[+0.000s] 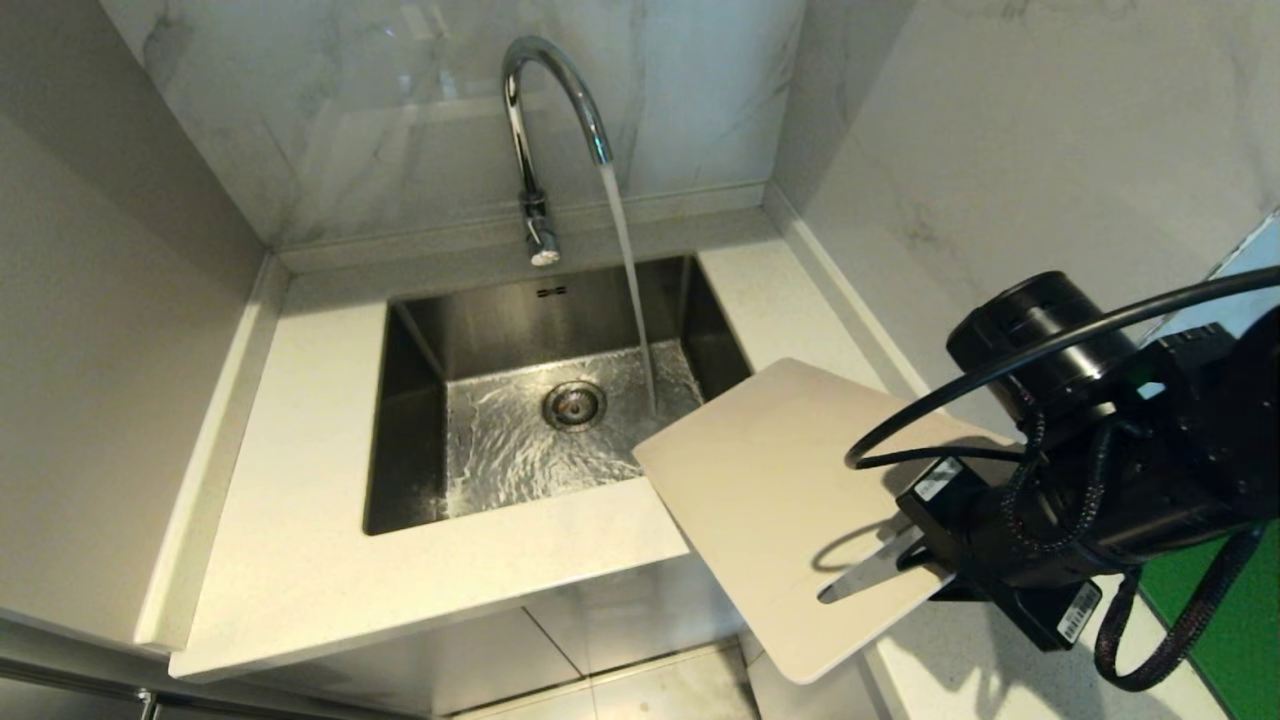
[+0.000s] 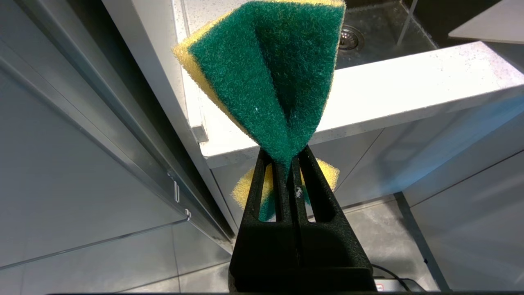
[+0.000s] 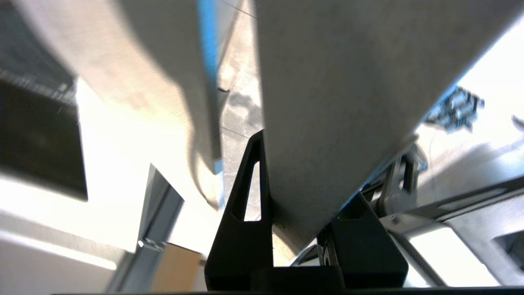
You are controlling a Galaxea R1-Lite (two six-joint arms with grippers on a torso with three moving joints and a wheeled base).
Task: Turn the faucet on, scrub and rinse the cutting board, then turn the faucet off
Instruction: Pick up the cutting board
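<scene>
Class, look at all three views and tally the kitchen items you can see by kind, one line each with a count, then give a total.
Faucet: 1
Sink: 1
Cutting board: 1
Sponge: 1
Total: 4

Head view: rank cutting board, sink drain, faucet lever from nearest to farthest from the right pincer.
1. Cutting board: clamped in the right pincer, jutting out over the counter's front right corner.
2. Sink drain: in the wet basin floor, left of the board.
3. Faucet lever: low on the tap stem, behind the basin at the back wall.
</scene>
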